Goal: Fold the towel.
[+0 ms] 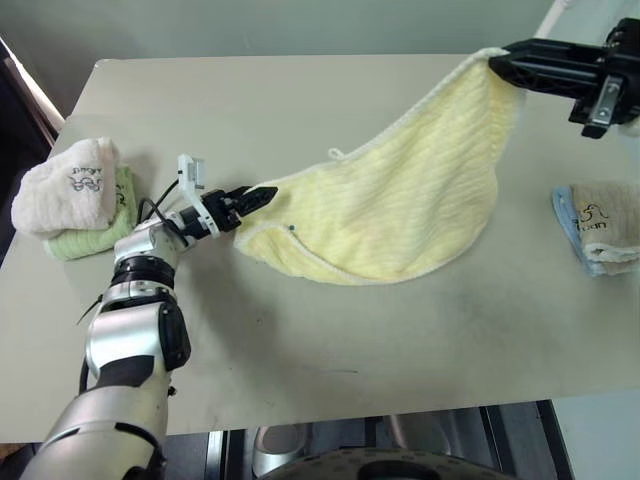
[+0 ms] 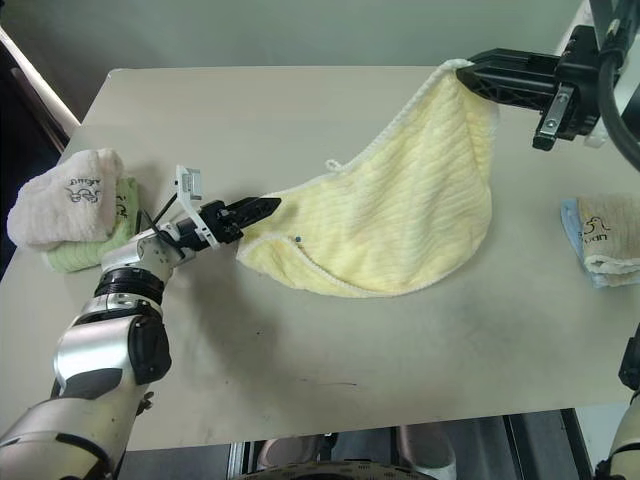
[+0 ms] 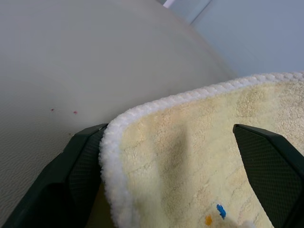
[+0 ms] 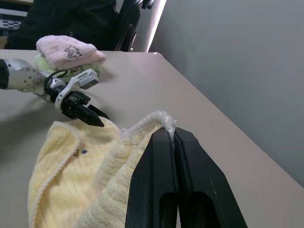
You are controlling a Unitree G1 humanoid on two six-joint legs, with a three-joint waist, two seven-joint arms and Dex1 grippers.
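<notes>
Head views: a pale yellow, ribbed terry towel (image 1: 400, 205) with a whitish stitched edge is seen stretched over the beige table (image 1: 300, 330). One corner is held up off the surface at 1 o'clock by the right gripper (image 1: 497, 57), whose two black fingers are pressed shut on the cloth. From there the towel sags down to the tabletop, where its lower fold rests. The left gripper (image 1: 262, 193) is placed at 9 o'clock of the towel, level with the table, with its fingers spread wide and their tips at the near left corner; nothing is gripped by it. A small dark logo mark with a blue dot (image 2: 298, 239) is seen just beside that corner. At 9 o'clock on the table a pink folded towel (image 1: 68, 183) is stacked on a green one (image 1: 95, 235); at 3 o'clock a beige folded towel (image 1: 606, 222) lies on a blue one (image 1: 570, 225). Dark embroidery is borne by both, but the writing cannot be read.

Left wrist view: the towel's rounded white-edged corner is seen between the two wide-open fingers (image 3: 76, 166), touching one of them.

Right wrist view: the closed fingers (image 4: 159, 180) are seen clamped on the towel's edge, with the left gripper at the far corner.
</notes>
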